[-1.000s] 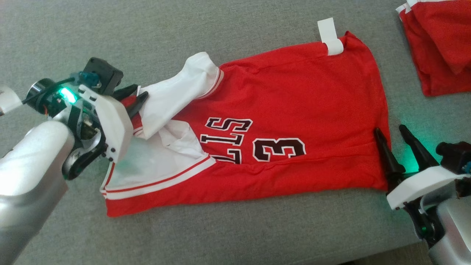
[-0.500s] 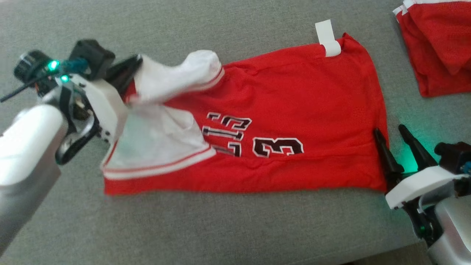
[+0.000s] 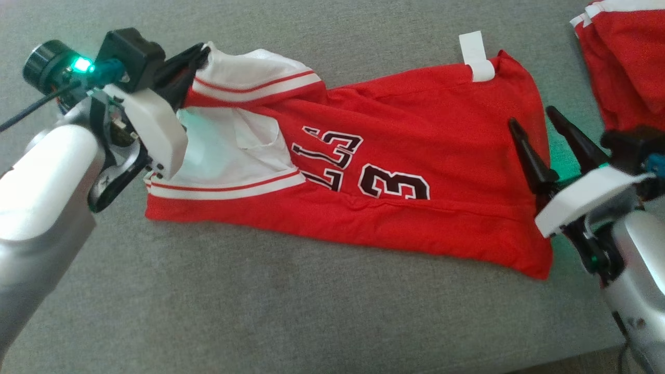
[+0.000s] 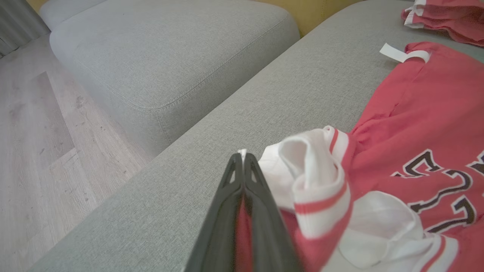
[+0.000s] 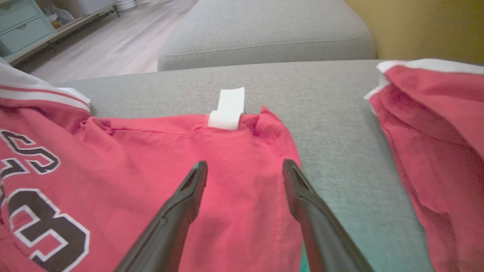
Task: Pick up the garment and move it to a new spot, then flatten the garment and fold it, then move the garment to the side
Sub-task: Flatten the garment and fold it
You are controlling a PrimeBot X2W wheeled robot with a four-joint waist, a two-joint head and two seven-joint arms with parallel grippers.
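The garment (image 3: 415, 156) lies stretched across the grey cushion (image 3: 311, 311), number side up and mostly flat. The shoulder end is rumpled, w/ white cloth bunched and turned over. My read: this is the folding stage. The body is spread and the near side is already folded over the front, and the rest of the fold and the move to the side are both left.

Left gripper (image 3: 193, 56): the forearm comes in from the lower left w/ the wrist cocked. The fingers are pressed together on the white-trimmed corner at the garment's far edge, and red cloth shows between them in the wrist view (image 4: 242, 160).

Right gripper (image 3: 531, 117): it reaches in from the lower right w/ fingers apart, tips over the hem end short of the white strip (image 3: 475, 52) — can't tell if they touch the cloth. A second red garment (image 3: 623, 57) sits well apart at the upper right.
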